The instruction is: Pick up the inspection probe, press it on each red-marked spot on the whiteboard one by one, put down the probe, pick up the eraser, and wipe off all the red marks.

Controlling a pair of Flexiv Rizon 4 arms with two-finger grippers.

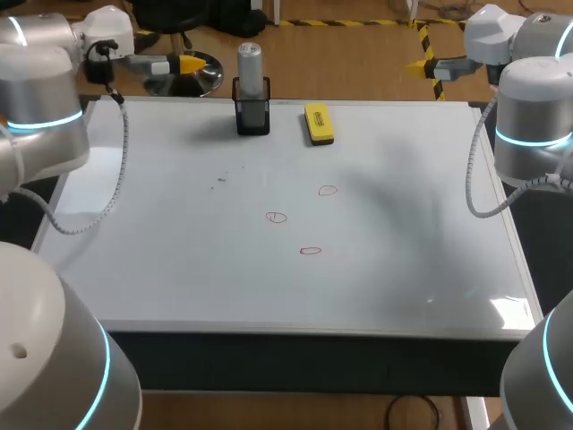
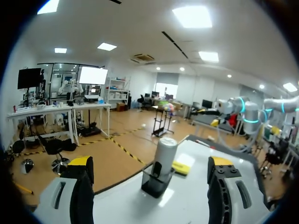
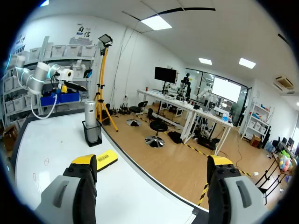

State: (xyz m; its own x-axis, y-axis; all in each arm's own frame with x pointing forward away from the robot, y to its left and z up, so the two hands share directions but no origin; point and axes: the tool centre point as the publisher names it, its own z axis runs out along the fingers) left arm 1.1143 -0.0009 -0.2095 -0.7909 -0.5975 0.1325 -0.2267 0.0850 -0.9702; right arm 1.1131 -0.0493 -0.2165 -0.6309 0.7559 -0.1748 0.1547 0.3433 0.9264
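Probe (image 1: 251, 67): upright in black holder (image 1: 252, 115), far edge of worktop (image 1: 179, 269), eraser (image 1: 318, 123) just beside
Left jaws, right jaws: spread, empty
Grasp, my call: straddle probe above holder rim, close squarely, lift straight

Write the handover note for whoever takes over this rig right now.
Left pincer: open, empty, off the whiteboard's far left corner.
Right pincer: open, empty, off its far right corner.
Probe stands upright in the black holder at the far edge, with the yellow eraser lying beside it.
Done: nothing. Three red marks are still mid-board.
Left: take the probe, press each mark, put it down, then wipe with the eraser.
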